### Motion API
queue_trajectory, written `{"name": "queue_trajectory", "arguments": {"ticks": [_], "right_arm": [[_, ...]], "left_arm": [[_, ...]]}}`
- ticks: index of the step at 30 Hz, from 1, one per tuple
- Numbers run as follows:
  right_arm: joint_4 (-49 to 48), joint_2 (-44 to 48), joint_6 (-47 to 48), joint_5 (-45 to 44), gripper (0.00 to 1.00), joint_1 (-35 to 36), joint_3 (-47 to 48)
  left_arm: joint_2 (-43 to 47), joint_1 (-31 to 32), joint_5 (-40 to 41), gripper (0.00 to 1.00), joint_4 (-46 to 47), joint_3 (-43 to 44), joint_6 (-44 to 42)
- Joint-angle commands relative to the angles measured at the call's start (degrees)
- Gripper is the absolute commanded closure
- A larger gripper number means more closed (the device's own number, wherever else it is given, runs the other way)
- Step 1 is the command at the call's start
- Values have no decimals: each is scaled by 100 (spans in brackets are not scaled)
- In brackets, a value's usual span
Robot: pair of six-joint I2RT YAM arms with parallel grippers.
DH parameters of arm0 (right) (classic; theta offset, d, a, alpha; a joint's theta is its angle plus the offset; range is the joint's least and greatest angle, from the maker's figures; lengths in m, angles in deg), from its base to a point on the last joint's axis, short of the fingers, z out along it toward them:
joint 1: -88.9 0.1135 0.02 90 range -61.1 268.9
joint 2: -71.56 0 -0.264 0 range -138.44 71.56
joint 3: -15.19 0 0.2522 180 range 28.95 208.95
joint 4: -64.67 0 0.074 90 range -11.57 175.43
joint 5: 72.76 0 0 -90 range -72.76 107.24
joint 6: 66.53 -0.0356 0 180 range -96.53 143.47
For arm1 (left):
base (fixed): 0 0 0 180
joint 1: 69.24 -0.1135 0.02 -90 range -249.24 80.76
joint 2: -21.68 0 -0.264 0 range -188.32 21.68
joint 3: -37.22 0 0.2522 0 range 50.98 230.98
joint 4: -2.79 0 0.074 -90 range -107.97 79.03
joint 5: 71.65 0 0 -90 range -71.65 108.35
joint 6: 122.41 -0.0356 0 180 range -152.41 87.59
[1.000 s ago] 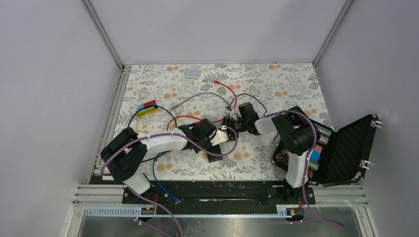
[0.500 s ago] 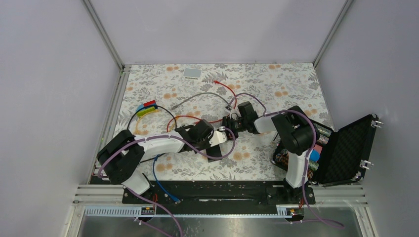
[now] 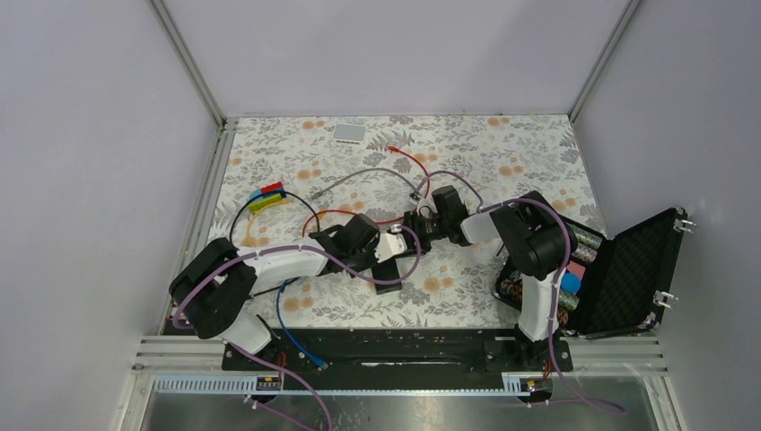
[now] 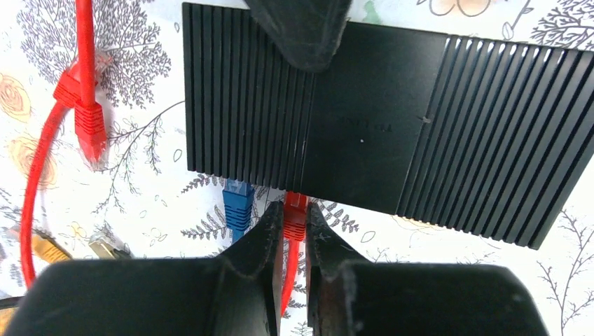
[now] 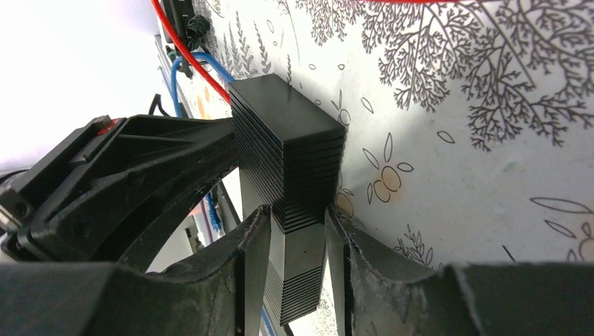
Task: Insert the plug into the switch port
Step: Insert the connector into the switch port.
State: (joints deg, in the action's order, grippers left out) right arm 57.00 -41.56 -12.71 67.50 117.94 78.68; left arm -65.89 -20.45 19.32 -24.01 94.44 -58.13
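Pinching red plug (image 4: 295, 212) at black switch (image 4: 378, 119) edge, left claw (image 4: 288, 224), right claw (image 5: 297, 231) clamping black switch, embossed lettering unreadable

A robotics lab test cell: a desk (image 3: 520, 144) with a floral cover is boxed in by plain grey panels (image 3: 90, 162) on aluminium framing (image 3: 187, 63), two cable-wrapped robot arms (image 3: 287, 260) stand bolted to a black base plate (image 3: 404, 346) at its near edge, and a network switch (image 4: 378, 119), loose patch cables (image 4: 83, 42) and an open foam-lined case (image 3: 628, 269) lie about
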Motion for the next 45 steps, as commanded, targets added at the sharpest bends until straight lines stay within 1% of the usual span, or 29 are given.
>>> {"name": "queue_trajectory", "arguments": {"ticks": [1,3,6,10,15,19,21,26,31,34,40,42,45], "right_arm": [[-726,-505,-403,68,58,558,-293],[-868,-523,-480,104,58,559,-356],[-794,-489,-381,126,59,558,-374],[-521,-463,-199,212,59,552,-227],[45,-416,210,178,59,565,1],[314,-372,326,113,59,608,91],[271,-333,271,106,59,647,76],[-105,-388,-43,199,60,774,77],[-480,-551,-336,255,60,805,-19],[-554,-513,-432,82,60,739,-174],[-857,-372,-722,-296,58,470,-491],[-914,-336,-786,-375,58,402,-538],[-1038,-286,-897,-435,58,314,-612]], "left_arm": [[179,-86,-1780,100,2423,111,573],[258,-115,-1824,100,2472,51,598],[339,-161,-1976,100,2481,61,567],[389,-160,-2120,100,2600,81,453],[394,-164,-2114,100,3054,14,556],[203,-168,-1952,100,2752,383,657],[121,-161,-1890,100,2547,582,728],[61,-139,-1856,100,2509,712,735],[43,-79,-1765,100,2743,603,652],[58,-73,-1685,100,2387,661,664],[354,-105,-1373,100,1470,401,428],[392,-146,-1344,97,1088,422,355],[457,-181,-1357,92,816,385,272]]}}
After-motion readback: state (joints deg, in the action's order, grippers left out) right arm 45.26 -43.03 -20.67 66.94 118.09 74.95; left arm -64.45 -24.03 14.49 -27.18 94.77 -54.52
